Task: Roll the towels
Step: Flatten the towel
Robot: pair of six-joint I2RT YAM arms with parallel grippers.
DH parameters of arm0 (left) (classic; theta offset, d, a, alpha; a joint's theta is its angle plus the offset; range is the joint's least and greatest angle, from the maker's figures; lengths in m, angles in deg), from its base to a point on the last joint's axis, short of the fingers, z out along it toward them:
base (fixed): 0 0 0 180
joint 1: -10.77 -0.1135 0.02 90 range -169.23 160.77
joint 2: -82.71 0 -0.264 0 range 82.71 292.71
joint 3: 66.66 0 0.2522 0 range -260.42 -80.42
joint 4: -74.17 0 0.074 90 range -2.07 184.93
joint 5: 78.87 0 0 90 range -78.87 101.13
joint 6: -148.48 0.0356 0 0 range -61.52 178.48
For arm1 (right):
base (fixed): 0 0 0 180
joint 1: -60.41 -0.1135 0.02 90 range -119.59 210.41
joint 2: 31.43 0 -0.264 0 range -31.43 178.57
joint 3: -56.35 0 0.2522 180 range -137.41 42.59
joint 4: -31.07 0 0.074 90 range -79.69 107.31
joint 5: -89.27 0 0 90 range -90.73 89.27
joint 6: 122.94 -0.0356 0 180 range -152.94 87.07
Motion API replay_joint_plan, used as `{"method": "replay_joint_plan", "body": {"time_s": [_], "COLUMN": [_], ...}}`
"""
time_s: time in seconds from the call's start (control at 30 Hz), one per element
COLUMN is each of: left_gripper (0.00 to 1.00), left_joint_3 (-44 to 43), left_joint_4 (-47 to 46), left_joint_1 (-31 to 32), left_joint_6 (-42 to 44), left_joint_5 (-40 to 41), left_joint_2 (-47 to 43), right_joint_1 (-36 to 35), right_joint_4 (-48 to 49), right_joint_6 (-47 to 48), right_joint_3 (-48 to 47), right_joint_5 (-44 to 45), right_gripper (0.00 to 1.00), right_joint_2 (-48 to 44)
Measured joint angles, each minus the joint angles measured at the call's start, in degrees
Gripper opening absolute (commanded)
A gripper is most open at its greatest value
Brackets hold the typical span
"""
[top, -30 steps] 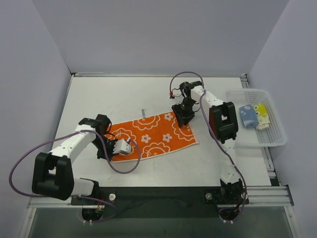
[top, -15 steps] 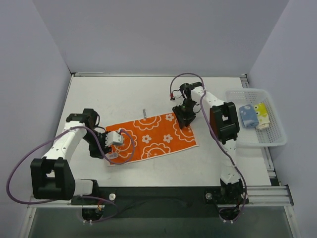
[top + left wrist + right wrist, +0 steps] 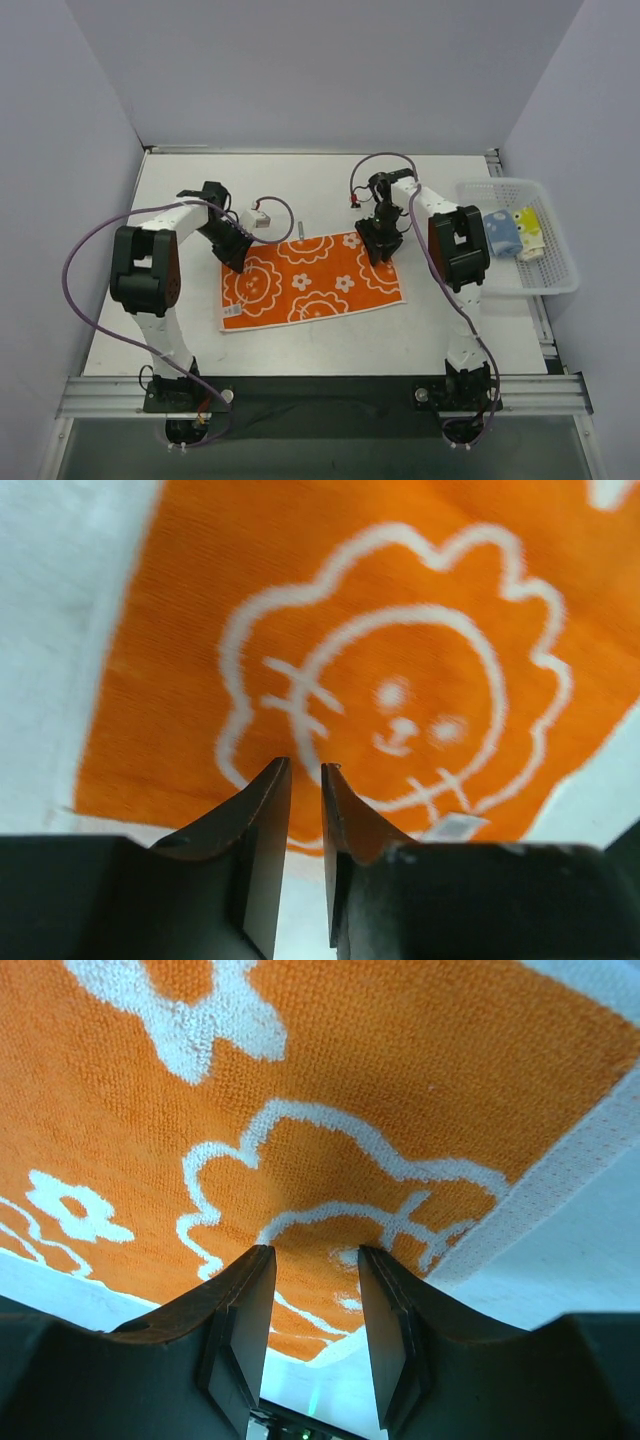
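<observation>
Orange towel point(image 3: 312, 280) lay flat & unrolled mid-way across the table point(image 3: 200, 190), long side running L-R. It had white flower outlines, one w/ a face near its left end, & a pale border. L gripper point(image 3: 237, 258) was at the far-left corner, jaws a slit apart, nothing btwn. R gripper point(image 3: 383, 252) was at the far-right corner, jaws parted, nothing pinched. Blue towel point(image 3: 500, 233) & yellow towel point(image 3: 527, 232) sat in the mesh basket point(image 3: 560, 285) at right.

Left gripper point(image 3: 238, 261): we log it moved from the orange towel's point(image 3: 320, 285) near-left corner to far-left; towel now flat.
</observation>
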Motion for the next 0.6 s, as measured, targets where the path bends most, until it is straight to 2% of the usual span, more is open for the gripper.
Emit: {"method": "replay_joint_plan", "body": {"time_s": [0.17, 0.27, 0.43, 0.6], "left_gripper": [0.26, 0.27, 0.35, 0.41], "left_joint_3": [-8.92, -18.25, -30.53, -31.89], "left_joint_4": [-1.44, -2.47, -3.87, -3.50], "left_joint_1": [-0.15, -0.48, -1.44, -2.40], "left_joint_6": [-4.81, -6.32, -8.22, -9.60], "left_joint_5": [2.64, 4.33, 5.40, 3.34], "left_joint_2": [9.18, 14.78, 22.18, 22.53], "right_joint_1": [0.76, 1.31, 1.60, 2.56], "right_joint_4": [-0.22, -0.35, 0.35, 0.22], "right_joint_6": [-0.94, -1.60, -2.82, -2.58], "right_joint_3": [-2.08, -6.88, -14.47, -16.35], "right_joint_5": [1.95, 2.95, 4.09, 4.35], "right_gripper": [0.40, 0.40, 0.40, 0.40], "right_joint_2": [0.52, 2.71, 7.41, 7.61]}}
